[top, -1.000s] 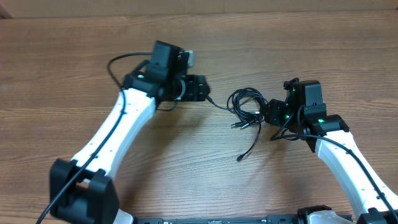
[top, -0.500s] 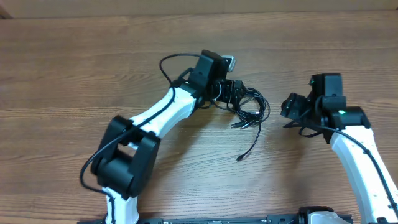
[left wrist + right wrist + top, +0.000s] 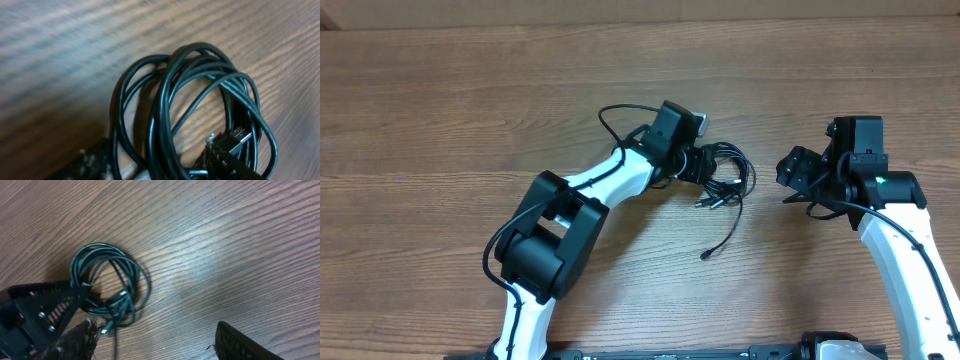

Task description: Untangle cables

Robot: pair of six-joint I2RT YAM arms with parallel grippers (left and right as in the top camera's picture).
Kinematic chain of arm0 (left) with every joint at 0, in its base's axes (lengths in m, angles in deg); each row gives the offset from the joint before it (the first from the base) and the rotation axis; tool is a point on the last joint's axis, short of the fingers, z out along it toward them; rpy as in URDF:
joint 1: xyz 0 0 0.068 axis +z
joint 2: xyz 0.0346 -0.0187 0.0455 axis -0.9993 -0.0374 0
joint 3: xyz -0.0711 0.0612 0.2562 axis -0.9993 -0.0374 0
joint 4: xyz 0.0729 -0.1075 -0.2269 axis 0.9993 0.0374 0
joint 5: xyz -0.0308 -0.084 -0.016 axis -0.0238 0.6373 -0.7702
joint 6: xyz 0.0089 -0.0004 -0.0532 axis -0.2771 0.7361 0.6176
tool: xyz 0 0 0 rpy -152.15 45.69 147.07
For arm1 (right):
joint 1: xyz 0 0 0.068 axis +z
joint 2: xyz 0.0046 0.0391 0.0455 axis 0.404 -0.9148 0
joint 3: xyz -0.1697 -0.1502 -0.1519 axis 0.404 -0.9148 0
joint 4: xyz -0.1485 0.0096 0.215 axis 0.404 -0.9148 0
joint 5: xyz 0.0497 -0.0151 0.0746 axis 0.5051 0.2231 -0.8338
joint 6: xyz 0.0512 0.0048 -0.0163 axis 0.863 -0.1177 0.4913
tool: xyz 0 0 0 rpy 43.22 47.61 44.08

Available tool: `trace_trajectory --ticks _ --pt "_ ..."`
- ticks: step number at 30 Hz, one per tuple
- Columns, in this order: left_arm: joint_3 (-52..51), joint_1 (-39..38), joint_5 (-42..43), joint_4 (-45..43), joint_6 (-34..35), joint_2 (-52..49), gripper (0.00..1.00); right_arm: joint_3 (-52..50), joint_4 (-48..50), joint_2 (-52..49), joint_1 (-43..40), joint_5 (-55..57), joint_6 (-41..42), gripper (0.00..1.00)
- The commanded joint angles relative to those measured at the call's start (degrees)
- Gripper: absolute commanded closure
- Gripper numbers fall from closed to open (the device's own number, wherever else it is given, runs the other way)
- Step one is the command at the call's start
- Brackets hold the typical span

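Note:
The cables lie as one black coil on the wood, with a loose tail curving down toward the table's front. My left gripper sits at the coil's left edge. In the left wrist view the coil fills the lower middle and right of the frame, and several strands pass between the fingers of the left gripper, which is open with wood showing in the gap. A metal plug lies by the right finger. My right gripper is open and apart from the coil, to its right.
The surface is a bare wooden table. In the right wrist view the left gripper's black body shows beside the coil. The left arm's own thick wire loops above its wrist.
The left arm swung right from the table's left part up to the coil, and its jaws narrowed. The right gripper opened and drew back to the right.

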Motion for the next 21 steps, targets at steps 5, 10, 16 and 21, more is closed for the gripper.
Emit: trace_trajectory --ticks 5,10,16,21 --pt "0.76 -2.54 -4.26 4.98 0.07 -0.83 0.88 1.33 -0.15 0.85 -0.22 -0.39 0.20 0.24" --pt "0.81 -1.42 -5.07 7.50 -0.17 0.11 0.96 1.33 -0.55 0.85 -0.22 -0.42 0.20 0.17" --pt "0.81 -0.42 -5.27 11.72 -1.92 8.11 0.96 1.27 -1.05 0.79 -0.15 -8.07 -4.59 0.16" --pt "0.81 -0.42 -5.29 17.33 -1.90 17.94 0.96 1.25 -0.44 -1.49 1.55 -16.15 -8.61 0.16"
